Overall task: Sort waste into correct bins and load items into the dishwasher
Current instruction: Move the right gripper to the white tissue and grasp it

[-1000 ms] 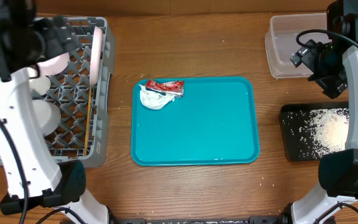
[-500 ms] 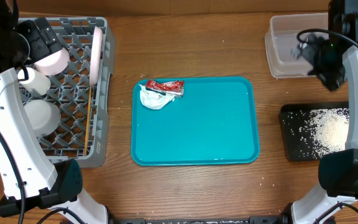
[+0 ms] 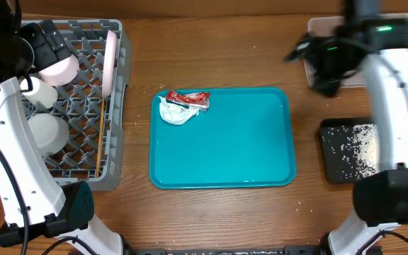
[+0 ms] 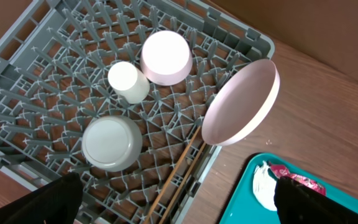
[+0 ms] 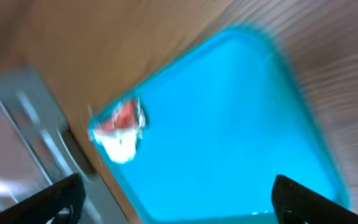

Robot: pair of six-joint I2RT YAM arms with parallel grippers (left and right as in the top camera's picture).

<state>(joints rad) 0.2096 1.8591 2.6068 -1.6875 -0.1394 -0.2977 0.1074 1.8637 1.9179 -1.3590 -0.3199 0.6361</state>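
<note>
- Left arm is raised above the dish rack; the left gripper faces down, jaws wide apart, empty.
- Sauce packet lies in the teal tray's 11 o'clock corner, long axis 9-to-3, touching the napkin.
- Right arm, blurred, is above the clear tub; the right gripper is spread, empty.

A teal tray lies flat on the wooden table, perhaps damp near one edge.
</note>
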